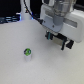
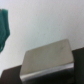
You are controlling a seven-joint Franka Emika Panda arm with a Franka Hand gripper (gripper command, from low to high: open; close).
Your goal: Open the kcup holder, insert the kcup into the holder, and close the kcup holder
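Here, the main risk is in the approach: the kcup (image 1: 28,52) is small and stands upright alone on the white table (image 1: 15,70), so a gripper that comes down a little off-centre would probably tip it or push it away, and a round pod may then roll. The gripper (image 1: 60,41) hangs above the table toward the exterior view's right, well apart from the kcup and not touching it. Its fingers are dark and blurred, and I cannot tell if they are spread or closed; nothing seems to be between them.

A second risk is the order of steps, since the holder must be opened first. I cannot see the kcup holder clearly; the wrist view shows only a flat grey block (image 2: 50,60) and something green (image 2: 5,27) at the edge, too blurred to name.

Counted: one kcup, one gripper, one grey block, one green shape
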